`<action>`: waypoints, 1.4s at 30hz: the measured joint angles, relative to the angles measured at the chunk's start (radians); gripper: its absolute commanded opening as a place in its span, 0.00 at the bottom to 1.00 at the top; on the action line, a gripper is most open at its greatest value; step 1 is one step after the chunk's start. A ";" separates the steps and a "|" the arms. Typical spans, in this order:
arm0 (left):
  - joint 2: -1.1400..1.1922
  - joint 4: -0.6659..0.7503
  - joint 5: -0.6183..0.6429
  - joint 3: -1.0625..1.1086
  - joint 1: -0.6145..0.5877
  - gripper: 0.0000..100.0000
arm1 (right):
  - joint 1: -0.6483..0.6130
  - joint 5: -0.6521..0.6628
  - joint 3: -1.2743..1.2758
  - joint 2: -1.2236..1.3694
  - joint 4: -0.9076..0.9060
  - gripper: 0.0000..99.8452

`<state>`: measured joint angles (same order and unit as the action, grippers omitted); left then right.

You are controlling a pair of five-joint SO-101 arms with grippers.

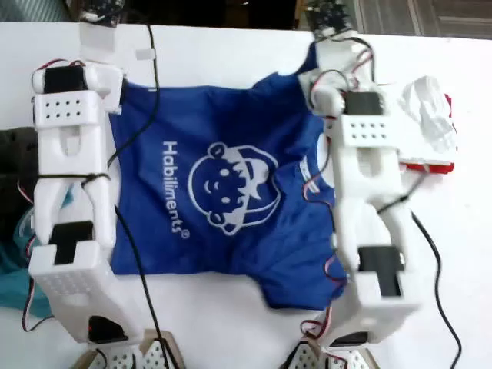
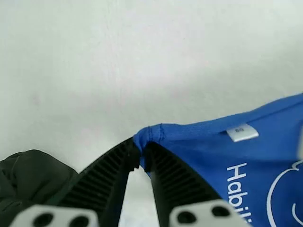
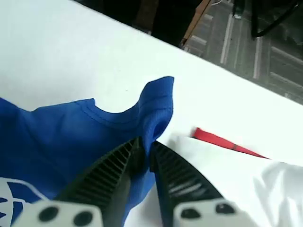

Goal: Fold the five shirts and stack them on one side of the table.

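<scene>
- The left fingers [image 2: 111,172] are shut tight on one corner of the blue shirt [image 1: 177,123]. The right fingers [image 3: 111,168] pinch another corner.
- The rest of the blue shirt lies spread on the desk [image 1: 231,46] between the two pairs of fingers. It is not folded yet.
- Just beside the right fingers sits a white and red pile [image 1: 427,115]. I think that part is done.
- A dark cloth [image 2: 33,175] lies near the left fingers, and a teal cloth [image 1: 9,265] lies farther off. They are probably shirts waiting.
- I count one blue shirt, one pile and two waiting cloths.

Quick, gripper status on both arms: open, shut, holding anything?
Left gripper: shut on a corner of the blue shirt.
Right gripper: shut on a bunched edge of the blue shirt.
</scene>
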<state>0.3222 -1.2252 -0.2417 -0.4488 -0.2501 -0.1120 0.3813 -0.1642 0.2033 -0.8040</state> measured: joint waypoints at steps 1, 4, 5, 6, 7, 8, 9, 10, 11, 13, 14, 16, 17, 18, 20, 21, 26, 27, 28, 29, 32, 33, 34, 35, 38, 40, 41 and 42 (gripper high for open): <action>0.015 0.011 0.000 0.000 0.000 0.03 | -0.006 0.000 -0.020 0.035 0.000 0.02; 0.072 0.046 0.000 0.000 0.000 0.03 | -0.017 0.000 -0.075 0.152 0.000 0.02; 0.094 0.055 -0.002 0.000 0.000 0.03 | -0.018 0.000 -0.095 0.190 0.000 0.02; 0.114 0.064 -0.002 0.000 -0.002 0.03 | -0.020 0.000 -0.114 0.227 0.000 0.02; 0.137 0.071 -0.002 0.000 -0.002 0.03 | -0.021 0.000 -0.129 0.264 0.000 0.02; 0.160 0.075 -0.002 0.000 -0.002 0.03 | -0.021 0.000 -0.144 0.299 0.000 0.02; 0.183 0.078 -0.002 0.000 -0.002 0.03 | -0.023 0.000 -0.157 0.333 0.000 0.02; 0.204 0.080 -0.002 0.000 -0.002 0.03 | -0.023 0.000 -0.173 0.364 0.000 0.02; 0.222 0.081 -0.002 0.000 -0.002 0.03 | -0.021 -0.002 -0.189 0.393 0.000 0.02; 0.253 0.083 -0.002 0.002 -0.002 0.03 | -0.021 -0.002 -0.222 0.443 0.000 0.02; 0.265 0.083 -0.002 0.002 -0.003 0.03 | -0.021 -0.002 -0.238 0.466 0.000 0.02; 0.287 0.083 -0.002 0.002 -0.003 0.03 | -0.021 -0.002 -0.272 0.512 0.000 0.02; 0.295 0.083 -0.002 0.002 -0.003 0.03 | -0.021 -0.002 -0.285 0.532 0.000 0.02; 0.298 0.083 -0.002 0.002 -0.003 0.03 | -0.021 -0.002 -0.298 0.549 0.000 0.02; 0.299 0.083 -0.002 0.002 -0.002 0.03 | -0.021 -0.002 -0.315 0.559 -0.003 0.02; 0.299 0.083 -0.002 0.002 -0.002 0.03 | -0.021 -0.002 -0.331 0.559 -0.014 0.02; 0.299 -0.044 -0.002 -0.052 -0.002 0.03 | -0.021 0.000 -0.430 0.554 -0.183 0.02; 0.299 -0.084 -0.002 -0.072 -0.002 0.03 | -0.021 0.002 -0.443 0.545 -0.226 0.02; 0.299 -0.126 -0.002 -0.098 -0.002 0.03 | -0.021 0.002 -0.457 0.532 -0.269 0.02; 0.299 -0.170 -0.002 -0.124 -0.002 0.03 | -0.020 0.002 -0.473 0.517 -0.308 0.02; 0.299 -0.311 -0.005 -0.207 -0.002 0.03 | -0.014 0.002 -0.500 0.470 -0.410 0.02; 0.299 -0.361 -0.020 -0.232 -0.002 0.03 | -0.006 0.002 -0.506 0.456 -0.434 0.02; 0.299 -0.408 -0.037 -0.253 -0.002 0.03 | 0.002 0.002 -0.506 0.442 -0.456 0.02; 0.299 -0.451 -0.052 -0.275 -0.002 0.03 | 0.009 0.002 -0.506 0.431 -0.480 0.02; 0.298 -0.528 -0.084 -0.308 -0.005 0.03 | 0.028 0.002 -0.506 0.393 -0.552 0.02; 0.298 -0.539 -0.098 -0.310 -0.023 0.03 | 0.035 0.003 -0.506 0.362 -0.603 0.02; 0.298 -0.542 -0.103 -0.305 -0.035 0.03 | 0.037 0.005 -0.506 0.342 -0.626 0.02; 0.293 -0.543 -0.103 -0.288 -0.044 0.03 | 0.038 0.006 -0.506 0.324 -0.649 0.02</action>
<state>0.6153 -1.7683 -0.3445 -0.7373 -0.2946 -0.0736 0.3874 -0.6705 0.5271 -1.4530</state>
